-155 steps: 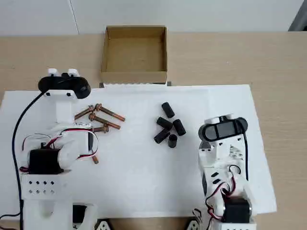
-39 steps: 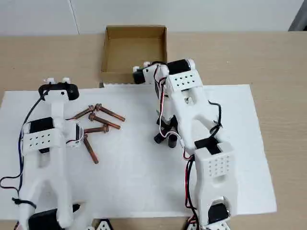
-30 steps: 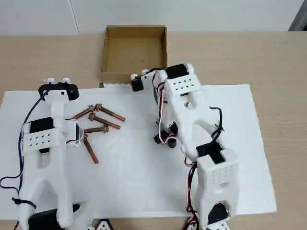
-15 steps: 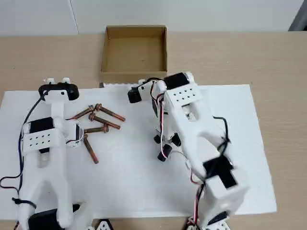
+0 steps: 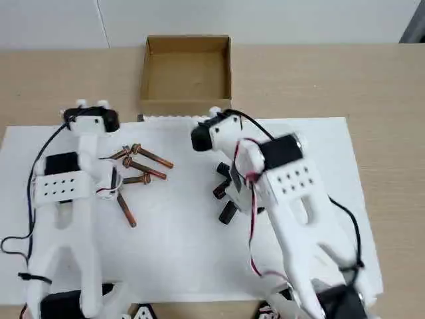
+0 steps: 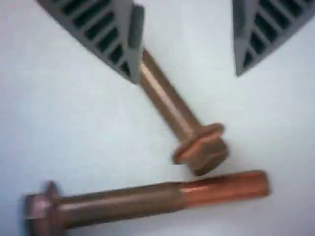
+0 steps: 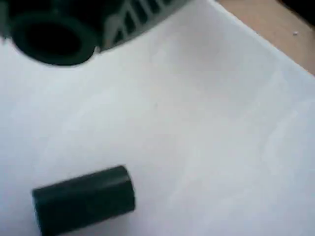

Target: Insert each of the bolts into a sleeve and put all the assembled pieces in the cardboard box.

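Copper-coloured bolts, 5 of them, lie scattered on the left part of a white paper sheet spread over the wooden tabletop, just right of the left arm. The left gripper hangs over 2 of these bolts with its jaws spread wide and nothing held. One grey finger sits at the shaft of the nearer bolt, whose head lies just beside the shaft of a second bolt. Farther back, near the middle, the cardboard box stands on the tabletop just past the sheet's far edge. Right of the bolts, black sleeves lie clustered on the sheet, partly covered by the right arm leaning over them. At the right gripper 1 sleeve shows end-on against a grey finger, another lies flat on the paper nearby. Whether these jaws grip it cannot be told.
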### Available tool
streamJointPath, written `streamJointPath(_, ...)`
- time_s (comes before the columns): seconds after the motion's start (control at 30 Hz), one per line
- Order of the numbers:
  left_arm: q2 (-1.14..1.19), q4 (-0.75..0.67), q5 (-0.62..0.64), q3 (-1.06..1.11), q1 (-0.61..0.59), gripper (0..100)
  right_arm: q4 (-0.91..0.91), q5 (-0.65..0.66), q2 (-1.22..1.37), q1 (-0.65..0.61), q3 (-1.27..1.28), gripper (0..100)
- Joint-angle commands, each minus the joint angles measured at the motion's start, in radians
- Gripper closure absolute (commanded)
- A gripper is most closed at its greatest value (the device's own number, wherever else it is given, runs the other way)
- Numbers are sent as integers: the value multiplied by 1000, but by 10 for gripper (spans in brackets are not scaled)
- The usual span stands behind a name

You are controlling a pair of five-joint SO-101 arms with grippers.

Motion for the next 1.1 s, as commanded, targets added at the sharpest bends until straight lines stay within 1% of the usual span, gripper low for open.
streamJointPath(0.0, 2, 63, 87, -127, 64, 882, 15, -20, -134, 28, 57, 992)
streamJointPath(0.1, 3, 101, 141, -213, 121, 884, 13, -17, -200, 93, 112, 992)
streamJointPath(0.17, 5, 124, 173, -265, 150, 907, 13, -17, -245, 148, 132, 992)
streamJointPath(0.27, 44, 166, 198, -318, 163, 924, 13, -17, -277, 214, 138, 992)
streamJointPath(0.4, 183, 262, 189, -407, 160, 925, 13, -15, -300, 305, 140, 992)
streamJointPath(0.5, 281, 307, 31, -472, 157, 923, 13, -11, -308, 364, 140, 992)
streamJointPath(0.63, 374, 311, -135, -544, 153, 923, 13, -11, -308, 414, 140, 992)
streamJointPath(0.8, 457, 358, -359, -605, 152, 923, 13, -8, -308, 415, 140, 991)
streamJointPath(0.93, 488, 374, -540, -608, 150, 923, 13, 60, -308, 415, 140, 991)
streamJointPath(1.07, 497, 367, -661, -607, 150, 922, 13, 74, -308, 415, 140, 991)
